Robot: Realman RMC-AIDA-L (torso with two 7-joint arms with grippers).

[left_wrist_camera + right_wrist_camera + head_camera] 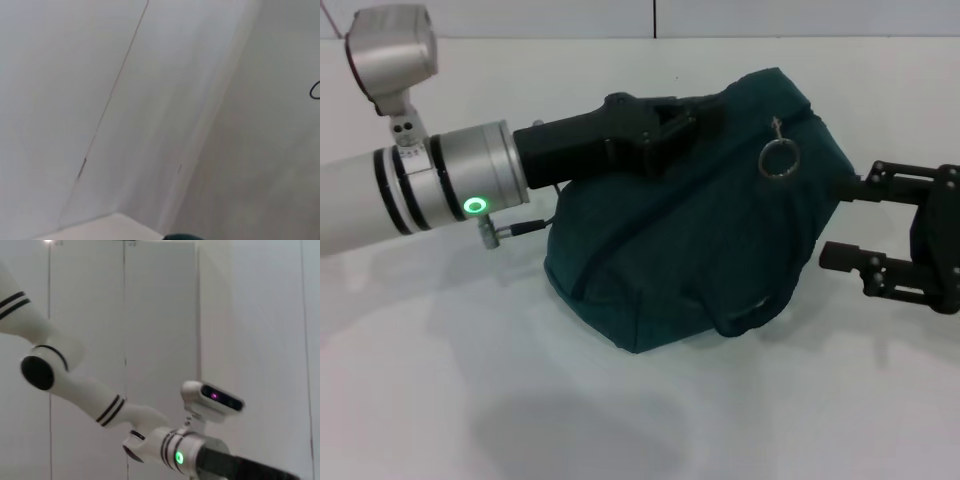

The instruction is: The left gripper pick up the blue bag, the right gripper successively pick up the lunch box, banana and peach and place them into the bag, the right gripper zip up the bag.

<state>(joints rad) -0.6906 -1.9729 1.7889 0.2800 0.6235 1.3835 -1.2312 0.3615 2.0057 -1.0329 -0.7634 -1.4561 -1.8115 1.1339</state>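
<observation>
While the left gripper (665, 125) jaws clench the blue bag (700, 220) at mid-bench, the right gripper (845, 225) jaws stand released beside it; zipper ring still has to be gripped and pulled.

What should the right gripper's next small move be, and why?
Probably ease the open right gripper inward and slightly up to the metal ring pull on the dark teal fabric bag. The left gripper is at the bag's top, the ring hangs free, and no food or box shows outside.
</observation>
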